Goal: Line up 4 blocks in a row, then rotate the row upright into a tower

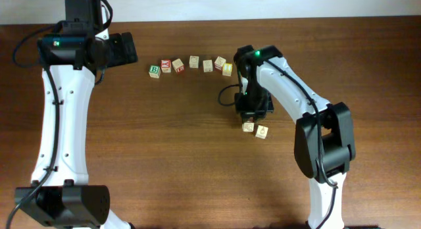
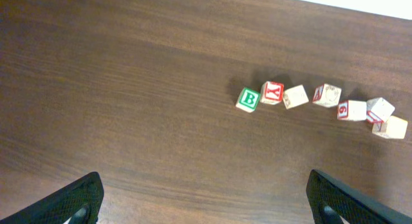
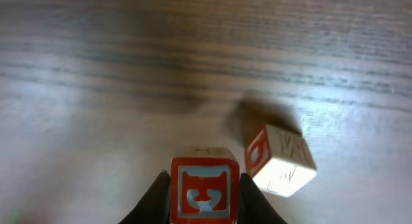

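My right gripper point(image 3: 205, 201) is shut on a wooden block point(image 3: 205, 188) with a red face and a pale blue picture; both fingers press its sides. A second pale block point(image 3: 280, 161) with a red mark lies tilted just right of it. From overhead these two blocks point(image 1: 248, 127) point(image 1: 262, 131) sit below the right gripper point(image 1: 252, 116), right of the table's middle. Several more blocks curve along the far side, ending in a yellow-faced one point(image 1: 227, 69). My left gripper point(image 2: 206, 201) stands open and holds nothing, well back from that row point(image 2: 327, 94).
At the row's left end stand the green "B" cube point(image 1: 154, 70) point(image 2: 248, 99) and the red cube point(image 1: 166, 66) point(image 2: 272, 92) beside it. The left arm point(image 1: 62, 110) runs down the table's left side, the right arm point(image 1: 309, 110) down its right side.
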`<move>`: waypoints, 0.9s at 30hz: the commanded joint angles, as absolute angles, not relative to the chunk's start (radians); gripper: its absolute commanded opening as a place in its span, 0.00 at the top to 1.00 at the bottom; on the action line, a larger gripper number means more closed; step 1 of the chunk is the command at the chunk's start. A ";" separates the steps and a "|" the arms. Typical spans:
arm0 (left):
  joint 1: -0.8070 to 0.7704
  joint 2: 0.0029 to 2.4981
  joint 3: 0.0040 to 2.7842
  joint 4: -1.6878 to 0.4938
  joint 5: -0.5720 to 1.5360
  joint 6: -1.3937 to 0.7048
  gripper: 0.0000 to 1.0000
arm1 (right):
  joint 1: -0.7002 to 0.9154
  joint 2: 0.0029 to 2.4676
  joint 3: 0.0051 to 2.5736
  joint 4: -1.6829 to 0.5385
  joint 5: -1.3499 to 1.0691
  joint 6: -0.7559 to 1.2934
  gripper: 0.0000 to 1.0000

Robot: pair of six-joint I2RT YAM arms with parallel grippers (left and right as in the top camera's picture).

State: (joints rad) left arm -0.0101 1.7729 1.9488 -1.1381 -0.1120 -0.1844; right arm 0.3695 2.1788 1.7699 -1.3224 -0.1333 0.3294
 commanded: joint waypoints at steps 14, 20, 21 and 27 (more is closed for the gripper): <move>-0.011 1.770 1.963 -1.140 -0.109 -0.197 0.01 | 0.373 2.166 1.858 -1.279 -0.075 0.302 0.56; -0.011 1.770 1.963 -1.140 -0.109 -0.197 0.01 | 0.373 2.171 2.144 -1.002 0.009 0.302 0.52; -0.011 1.770 1.963 -1.140 -0.109 -0.197 0.01 | 0.373 2.188 2.144 -0.944 0.024 0.331 0.52; -0.011 1.770 1.963 -1.140 -0.109 -0.197 0.01 | 0.374 2.393 2.143 -0.750 0.031 0.452 0.48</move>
State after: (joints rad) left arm -0.0101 1.7733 1.9488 -1.1393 -0.1120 -0.1844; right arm 0.3695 2.3287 2.1410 -0.7670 0.0109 0.3981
